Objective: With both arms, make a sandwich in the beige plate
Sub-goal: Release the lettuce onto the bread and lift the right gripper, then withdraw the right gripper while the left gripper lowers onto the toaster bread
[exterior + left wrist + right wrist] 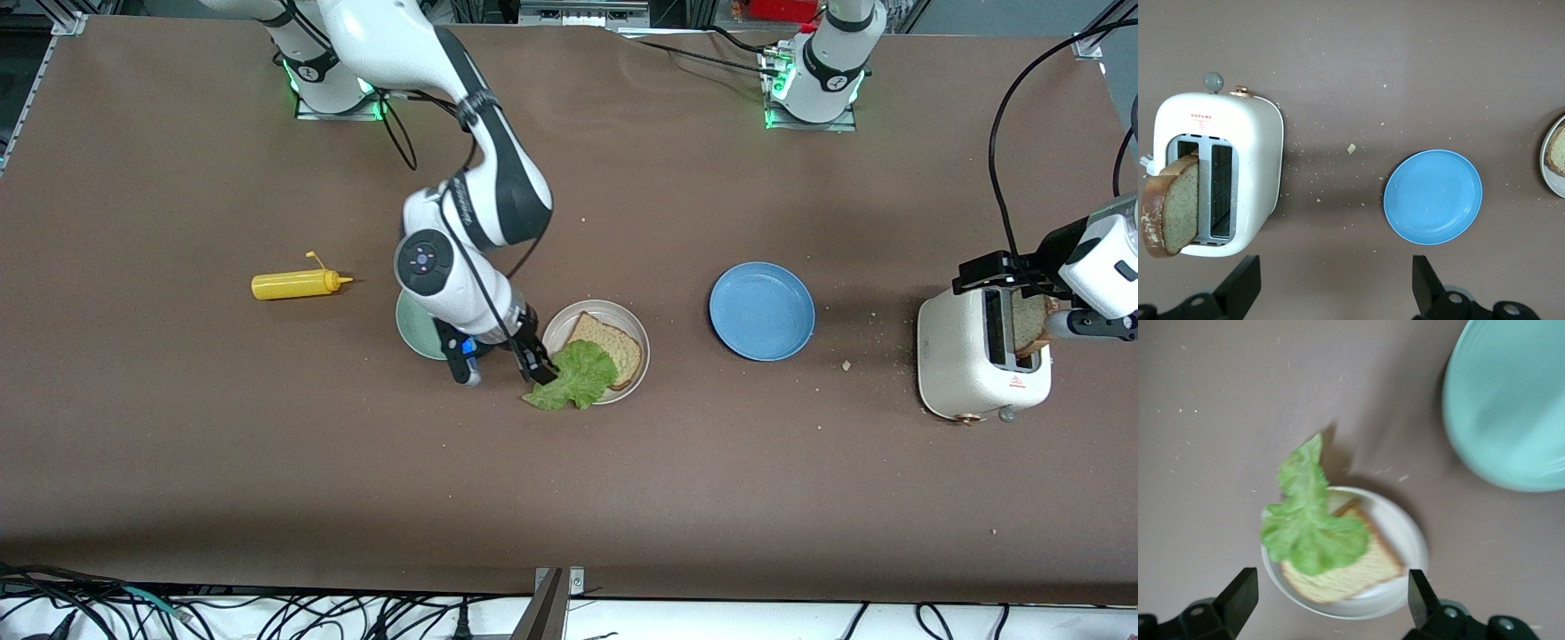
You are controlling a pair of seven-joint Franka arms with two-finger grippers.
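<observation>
The beige plate (559, 332) (1406, 540) holds one slice of bread (615, 345) (1351, 577). A ruffled green lettuce leaf (576, 377) (1310, 530) lies on that slice and hangs over the plate's rim onto the table. My right gripper (502, 366) (1328, 608) is open just beside the plate and leaf, holding nothing. A second bread slice (1029, 322) (1171, 208) stands in a slot of the white toaster (965, 360) (1238, 147) at the left arm's end of the table. My left gripper (1042, 298) (1335, 292) hovers open and empty over the toaster.
A mint-green plate (412, 331) (1511, 407) lies partly under the right arm, beside the beige plate. A blue plate (762, 311) (1433, 195) sits between the beige plate and the toaster. A yellow squeeze bottle (293, 284) lies toward the right arm's end. Crumbs dot the table near the toaster.
</observation>
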